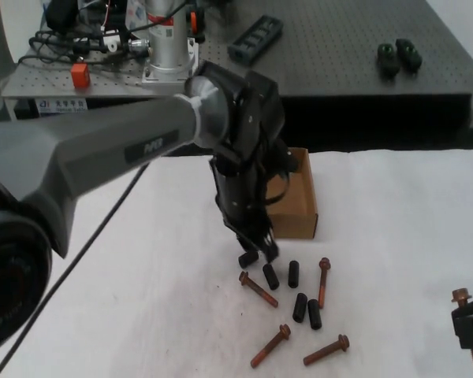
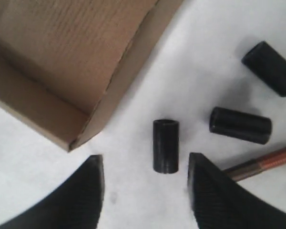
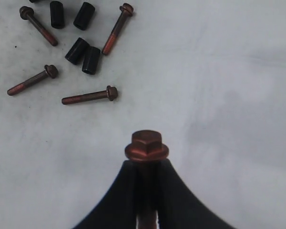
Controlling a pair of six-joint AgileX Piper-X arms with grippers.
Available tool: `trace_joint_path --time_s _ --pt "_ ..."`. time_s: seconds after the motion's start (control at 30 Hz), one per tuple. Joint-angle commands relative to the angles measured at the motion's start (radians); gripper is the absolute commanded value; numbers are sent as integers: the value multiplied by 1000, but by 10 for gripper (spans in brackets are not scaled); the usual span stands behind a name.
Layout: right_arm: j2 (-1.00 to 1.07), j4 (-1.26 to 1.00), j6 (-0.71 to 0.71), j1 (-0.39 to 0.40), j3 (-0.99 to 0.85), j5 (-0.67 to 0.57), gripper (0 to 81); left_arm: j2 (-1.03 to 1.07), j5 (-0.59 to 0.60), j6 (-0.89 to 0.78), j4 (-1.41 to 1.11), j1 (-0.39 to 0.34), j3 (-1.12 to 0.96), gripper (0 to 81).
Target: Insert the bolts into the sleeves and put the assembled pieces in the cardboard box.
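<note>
Our left gripper hangs spread, a sleeve lying between its fingers and the box just beyond. We judge the sleeve pick-up is in hand: next we lower and close squarely on it. Our right gripper pinches a bolt by the shank, head clear of the fingertips, ready for insertion.

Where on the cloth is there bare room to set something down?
Bare cloth: right of the cardboard box; between the loose bolts and the right gripper holding a bolt; between the cable and those bolts. Crowded: the box's near side, where the left gripper flanks a sleeve.
</note>
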Motion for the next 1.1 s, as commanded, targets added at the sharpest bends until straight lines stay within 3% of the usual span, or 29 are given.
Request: trace_joint_path --time_s 0.0,0.23,0.43,0.7,0.83,0.93,1.07 --pt "-7 -6 5 -6 -1 -17 55 4 39 163 -5 27 -15 389" --pt "-7 -6 5 -6 -1 -17 55 26 117 176 -6 26 -15 298" --pt "-7 -5 5 -6 -1 -24 55 61 131 176 -4 26 -15 342" --pt "-7 -5 5 -6 -1 -24 55 102 131 176 -11 28 -17 332" --pt "-7 -5 5 -6 -1 -24 55 114 131 171 -12 28 -17 196" --pt "-7 -7 5 -6 -1 -23 55 114 131 171 -36 28 -17 15" --pt "-7 -22 5 -6 -1 -23 55 83 131 134 -56 28 -39 7"
